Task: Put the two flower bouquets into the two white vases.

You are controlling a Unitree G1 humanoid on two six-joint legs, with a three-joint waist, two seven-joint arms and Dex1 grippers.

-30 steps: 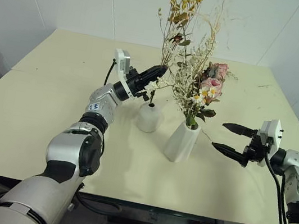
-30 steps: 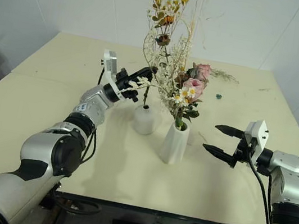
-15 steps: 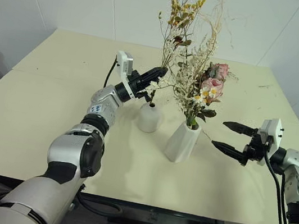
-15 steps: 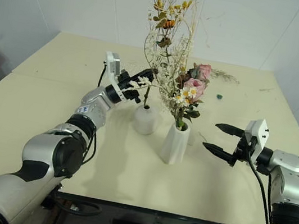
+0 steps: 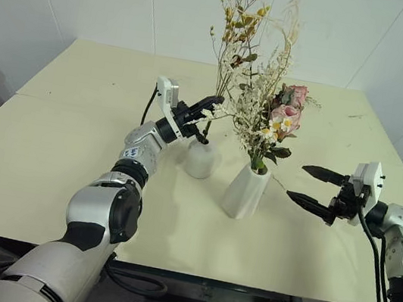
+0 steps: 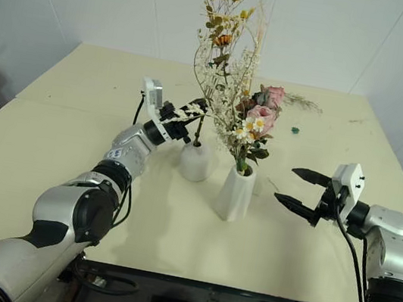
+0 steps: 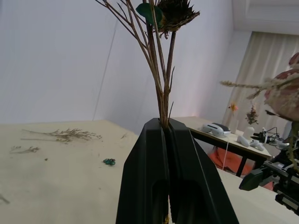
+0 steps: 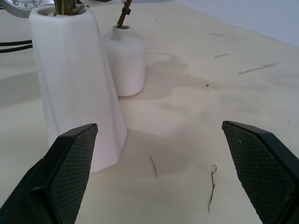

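**Stem axis over round vase mouth**

Clearance first: the right gripper [image 5: 316, 190] hangs nearest, jaws wide apart and empty, beside the cone vase [image 5: 244, 191] but well clear of it. The rose bouquet [image 5: 277, 121] already stands in that vase.

Just behind and to the left sits the round vase [image 5: 200, 158]. The yellow bouquet [image 5: 240, 19] rises from its narrow mouth, long axis near upright, stems entering the hole. The left gripper [image 5: 209, 109] is clamped on those stems directly above the mouth, fingers [image 7: 175, 172] pressed together around them.

Judgement: the left arm owns the next move. With stems aligned on the vase axis, release and withdrawal should leave the bouquet seated; sideways pull risks tipping the vase.
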